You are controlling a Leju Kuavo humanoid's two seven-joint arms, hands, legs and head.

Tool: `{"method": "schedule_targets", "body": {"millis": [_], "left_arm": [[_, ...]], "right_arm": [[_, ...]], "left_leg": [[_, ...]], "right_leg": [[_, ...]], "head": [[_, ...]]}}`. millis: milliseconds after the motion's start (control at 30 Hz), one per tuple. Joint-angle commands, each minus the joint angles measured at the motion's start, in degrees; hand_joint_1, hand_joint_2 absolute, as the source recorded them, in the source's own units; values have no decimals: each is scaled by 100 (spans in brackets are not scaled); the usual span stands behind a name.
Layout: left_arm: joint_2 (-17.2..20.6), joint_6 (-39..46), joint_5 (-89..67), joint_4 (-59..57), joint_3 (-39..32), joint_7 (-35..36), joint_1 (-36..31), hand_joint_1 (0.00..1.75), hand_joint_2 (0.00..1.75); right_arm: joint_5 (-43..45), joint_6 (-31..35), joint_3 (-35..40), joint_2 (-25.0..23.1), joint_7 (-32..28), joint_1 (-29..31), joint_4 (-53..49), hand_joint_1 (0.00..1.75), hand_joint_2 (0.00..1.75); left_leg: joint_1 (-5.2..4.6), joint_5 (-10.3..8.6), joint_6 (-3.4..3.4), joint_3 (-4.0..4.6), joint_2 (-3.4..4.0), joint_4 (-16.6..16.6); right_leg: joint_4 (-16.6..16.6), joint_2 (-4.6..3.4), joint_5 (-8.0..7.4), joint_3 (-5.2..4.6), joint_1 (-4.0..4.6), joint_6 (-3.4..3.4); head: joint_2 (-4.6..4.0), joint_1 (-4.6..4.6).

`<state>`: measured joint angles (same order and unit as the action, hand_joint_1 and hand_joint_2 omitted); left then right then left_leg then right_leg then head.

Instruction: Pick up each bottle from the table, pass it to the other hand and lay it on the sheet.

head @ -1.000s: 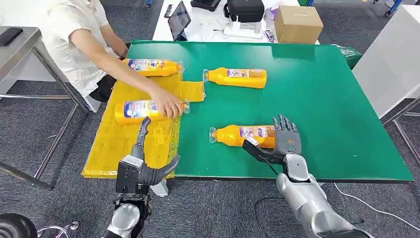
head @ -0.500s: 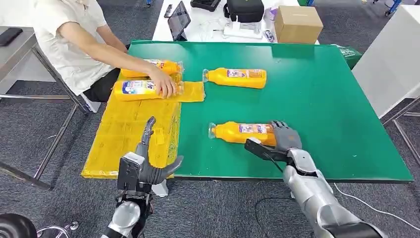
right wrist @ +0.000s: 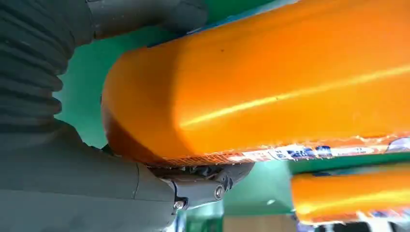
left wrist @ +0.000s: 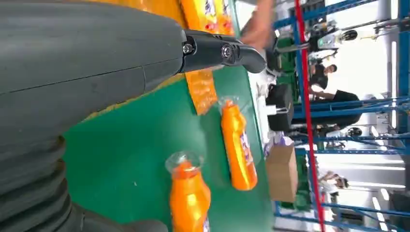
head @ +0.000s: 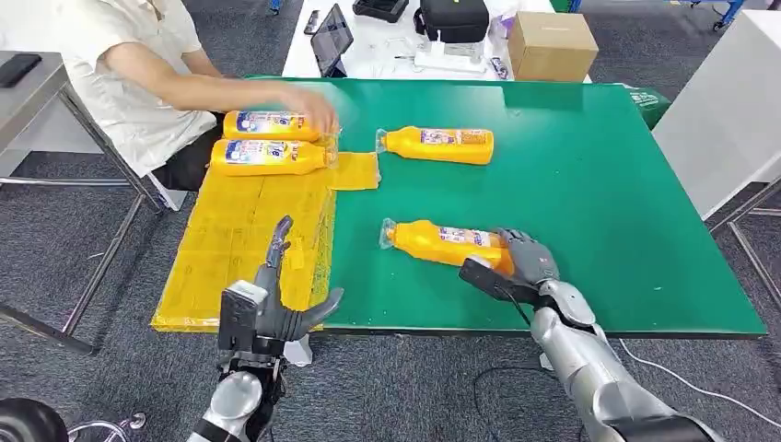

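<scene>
The near orange bottle (head: 440, 241) lies on the green table (head: 589, 184), slightly skewed, cap end pointing left. My right hand (head: 521, 265) grips its base end; in the right wrist view the bottle (right wrist: 270, 82) sits between the thumb and the fingers (right wrist: 203, 180). A second bottle (head: 438, 145) lies farther back on the table. Two more bottles (head: 267, 157) (head: 270, 123) lie side by side at the far end of the yellow sheet (head: 244, 249). My left hand (head: 273, 308) hovers open by the sheet's near edge, holding nothing.
A seated person at the far left reaches a hand (head: 311, 103) over the farthest bottle on the sheet. A cardboard box (head: 553, 44), a tablet and a black bag stand on the white table behind. A metal table (head: 37, 87) is at the left.
My right hand has curled its fingers around the near bottle's base, and the bottle has skewed. The person slid a bottle back along the sheet beside the other one and moved their hand off it.
</scene>
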<state>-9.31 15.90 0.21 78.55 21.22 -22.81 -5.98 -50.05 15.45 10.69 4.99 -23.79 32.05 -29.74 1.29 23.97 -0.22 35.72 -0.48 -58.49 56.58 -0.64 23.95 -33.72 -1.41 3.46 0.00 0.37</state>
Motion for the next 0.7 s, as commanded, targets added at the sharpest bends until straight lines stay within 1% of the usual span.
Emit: {"method": "schedule_targets", "body": {"millis": [33, 67, 100, 167, 200, 233, 267, 333, 367, 400, 433, 467, 567, 633, 700], "left_arm": [[-224, -359, 1552, -573, -187, 254, 8, 0, 175], [-214, -302, 1768, -615, -159, 231, 42, 0, 175], [-193, -290, 1914, -614, -93, 163, 69, 0, 175], [-146, -476, 2407, -557, 37, 225, 137, 0, 175], [-111, -540, 2582, -550, 106, 248, 142, 0, 175], [-88, -571, 2657, -550, 162, 240, 141, 0, 175], [-62, -590, 2681, -550, 236, 231, 132, 0, 175], [-51, -592, 2755, -537, 296, 213, 126, 0, 175], [-58, -646, 2843, -517, 305, 246, 131, 0, 175], [-16, -756, 2929, -469, 398, 283, 125, 0, 175], [-18, -757, 2938, -449, 420, 283, 125, 0, 175], [-18, -757, 2938, -449, 420, 283, 125, 0, 175], [-14, -754, 2945, -440, 422, 285, 121, 0, 175], [0, -760, 2943, -438, 448, 283, 112, 0, 175], [62, -840, 2789, -456, 680, 247, 14, 0, 175]], "right_arm": [[1393, -176, -531, -671, -496, -580, -892, 175, 175], [1713, -189, -491, -748, -650, -713, -1182, 175, 175], [1928, -199, -379, -783, -681, -851, -1457, 175, 175], [2583, -281, -192, -915, -861, -1203, -2143, 175, 175], [2836, -374, -98, -952, -867, -1324, -2338, 175, 175], [2965, -408, 1, -998, -861, -1413, -2447, 162, 175], [3078, -465, 106, -1023, -904, -1512, -2578, 166, 175], [3186, -430, 244, -1043, -890, -1584, -2651, 166, 175], [3222, -477, 310, -1078, -898, -1602, -2659, 171, 175], [3282, -584, 478, -1085, -920, -1616, -2677, 173, 175], [3304, -568, 512, -1118, -911, -1622, -2675, 173, 175], [3304, -568, 512, -1118, -911, -1622, -2675, 173, 175], [3311, -563, 522, -1109, -906, -1608, -2668, 173, 175], [3313, -587, 574, -1084, -905, -1577, -2636, 173, 175], [3286, -747, 933, -1080, -897, -1509, -2464, 175, 175]], "left_leg": [[-1, 3, 3, -11, 11, 8], [1, 5, 5, -16, 10, 10], [2, 5, 4, -13, 9, 9], [3, 6, 6, -17, 0, 12], [5, 6, 6, -4, -4, 7], [6, 1, 3, 11, -4, 5], [4, 6, 7, 6, -5, 7], [6, 4, 3, 21, -1, 6], [8, 17, 9, -9, 8, 10], [4, 7, 4, 14, -3, 6], [4, 3, 3, 27, -6, 5], [6, 7, 4, 19, -1, 5], [3, 1, 3, 37, -3, 4], [3, 3, 6, 27, -5, 6], [5, 6, 8, 22, -1, 5]], "right_leg": [[-4, -4, 2, 6, 2, -14], [-6, -1, 4, 11, 5, -20], [-7, 0, 4, 5, 6, -18], [-11, 10, 7, 12, 8, -19], [-7, 9, 8, 5, 9, -15], [-4, 7, 7, -6, 8, -11], [-4, 13, 12, 0, 7, -16], [-3, 8, 7, -15, 8, -11], [-9, 7, 18, 14, 14, -27], [-1, 13, 12, -9, 7, -16], [0, 14, 8, -21, 5, -12], [-2, 11, 11, -13, 9, -18], [0, 11, 6, -32, 5, -9], [-1, 16, 10, -21, 6, -16], [-4, 13, 10, -15, 9, -18]], "head": [[0, -2], [0, -2], [0, -4], [0, -2], [0, 0], [0, -2], [0, -2], [0, -2], [0, -2], [0, -2], [0, -2], [0, -2], [0, -2], [0, -2], [0, -2]]}}
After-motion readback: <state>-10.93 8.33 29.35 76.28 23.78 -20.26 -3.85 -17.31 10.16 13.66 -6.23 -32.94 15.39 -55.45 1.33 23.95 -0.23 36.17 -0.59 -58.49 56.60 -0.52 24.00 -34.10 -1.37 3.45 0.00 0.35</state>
